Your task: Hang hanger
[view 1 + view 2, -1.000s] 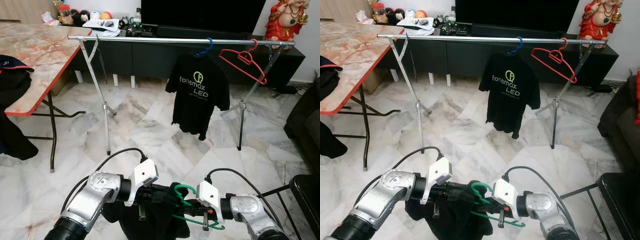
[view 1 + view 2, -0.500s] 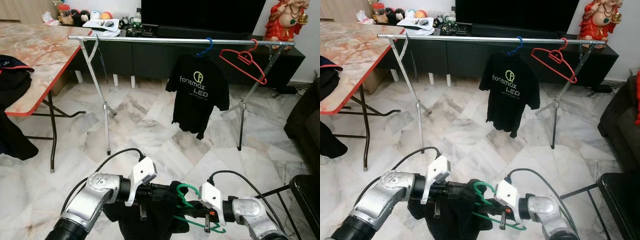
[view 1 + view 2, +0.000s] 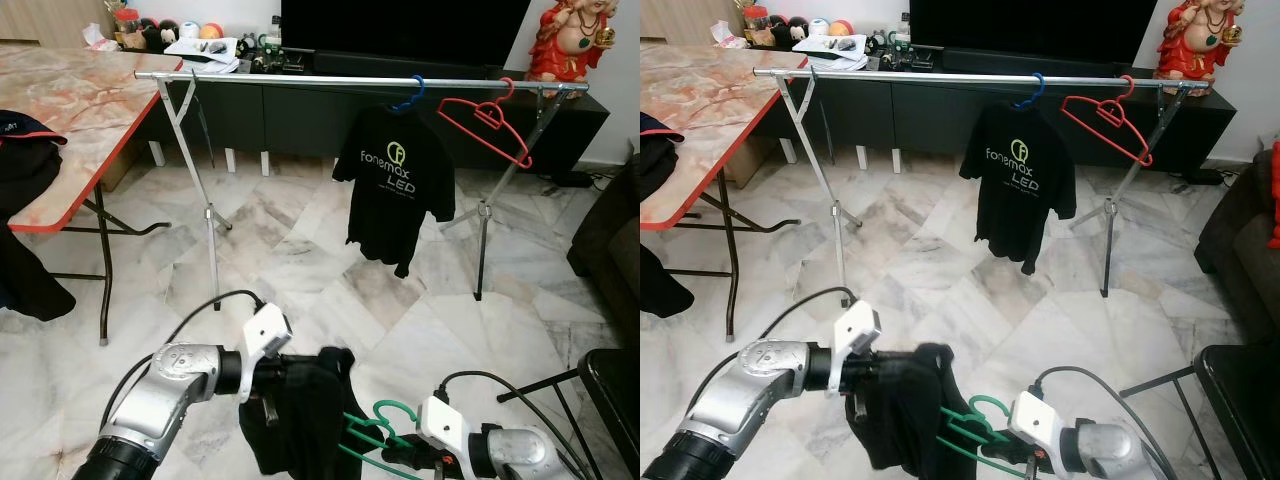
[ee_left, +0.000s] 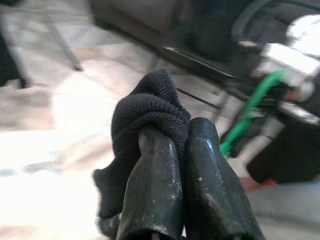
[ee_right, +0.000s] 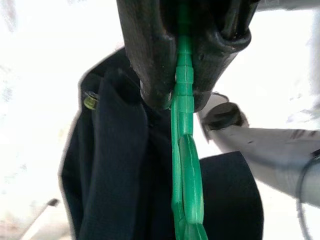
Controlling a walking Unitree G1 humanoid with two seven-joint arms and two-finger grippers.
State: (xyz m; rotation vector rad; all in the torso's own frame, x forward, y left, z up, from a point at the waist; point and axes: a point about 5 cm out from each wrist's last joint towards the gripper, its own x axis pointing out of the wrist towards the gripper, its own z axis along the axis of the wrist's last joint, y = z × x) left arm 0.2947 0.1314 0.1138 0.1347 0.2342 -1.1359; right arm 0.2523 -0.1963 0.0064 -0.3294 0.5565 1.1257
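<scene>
Clamped in the right gripper, the green plastic hanger is held far below the silver rail; black cloth is pinched by the left gripper.

Rail ahead; shirt hanging right of centre, empty hanger further right; table left.

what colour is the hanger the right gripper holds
Green hanger, held by the right gripper; clearest in the right wrist view.

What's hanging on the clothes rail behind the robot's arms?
On the clothes rail hang a black T-shirt on a blue hanger and a bare red hanger. The blue hanger's shoulders are covered by the shirt.
</scene>
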